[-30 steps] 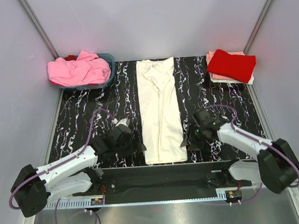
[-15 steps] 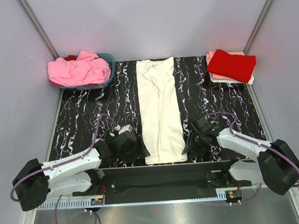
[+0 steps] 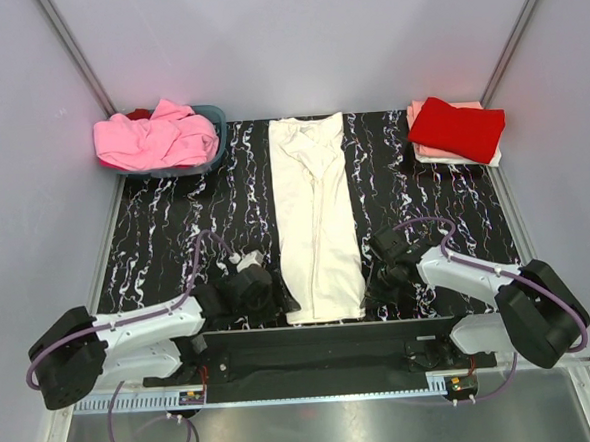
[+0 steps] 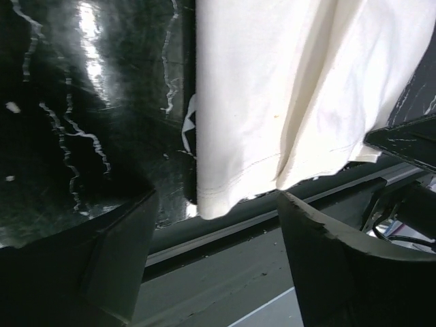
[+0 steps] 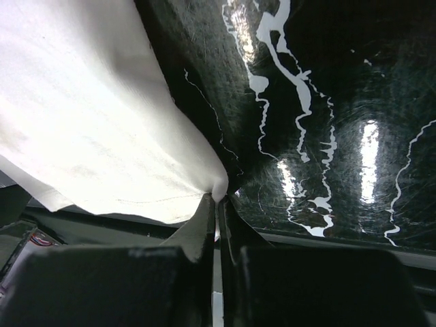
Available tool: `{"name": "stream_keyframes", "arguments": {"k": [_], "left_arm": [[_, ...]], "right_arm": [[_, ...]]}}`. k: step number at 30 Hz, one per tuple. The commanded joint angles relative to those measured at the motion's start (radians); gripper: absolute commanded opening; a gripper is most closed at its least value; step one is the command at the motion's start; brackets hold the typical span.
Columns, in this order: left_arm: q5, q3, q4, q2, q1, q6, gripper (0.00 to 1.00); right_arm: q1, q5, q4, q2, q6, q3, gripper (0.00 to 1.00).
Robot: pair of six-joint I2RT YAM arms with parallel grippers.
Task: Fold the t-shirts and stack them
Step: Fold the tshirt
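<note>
1. Both arms have drawn closer to the near edge of the table (image 3: 165, 229) over the last second, ending at the two near corners of the cream t-shirt (image 3: 314, 210).
2. That shirt lies in a long, narrow strip down the middle of the black marbled top, its hem at the near edge.
3. At the shirt's near-left corner, the left gripper (image 4: 216, 201) is spread wide. Its wrist view shows the hem corner between the parted fingers (image 4: 116, 252), with nothing held.
4. At the near-right corner, the right gripper (image 5: 218, 204) is closed to a thin slit. The corner of the cream fabric meets its fingertips and looks pinched between them.
5. A blue basket (image 3: 217, 126) at the far left holds rumpled pink garments (image 3: 155, 139).
6. A folded stack sits at the far right with a red shirt (image 3: 458, 128) on top, well apart from both arms.
</note>
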Motion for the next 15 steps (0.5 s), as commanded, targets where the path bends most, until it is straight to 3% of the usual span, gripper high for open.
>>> {"name": "stream_keyframes", "arguments": {"k": [1,6,9,10,13,15], "left_arm": [[-0.019,0.006,0.029,0.053,-0.024,-0.009,0.73],[-0.039,0.015,0.027,0.102,-0.055,-0.022,0.55],[-0.062,0.039,0.017,0.124,-0.060,-0.010,0.37],[-0.066,0.046,0.010,0.136,-0.060,0.002,0.24],[-0.091,0.096,-0.061,0.161,-0.060,0.014,0.01],[-0.103,0.130,-0.103,0.159,-0.061,0.010,0.00]], "right_arm": [[0.012,0.036,0.001,-0.005,0.001,0.025,0.00],[0.012,0.039,0.005,-0.024,0.011,0.013,0.00],[0.012,0.041,0.008,-0.044,0.015,0.004,0.00],[0.012,0.042,0.007,-0.051,0.017,0.002,0.00],[0.012,0.041,-0.013,-0.074,0.014,0.008,0.00],[0.012,0.034,-0.039,-0.103,0.032,0.008,0.00]]}}
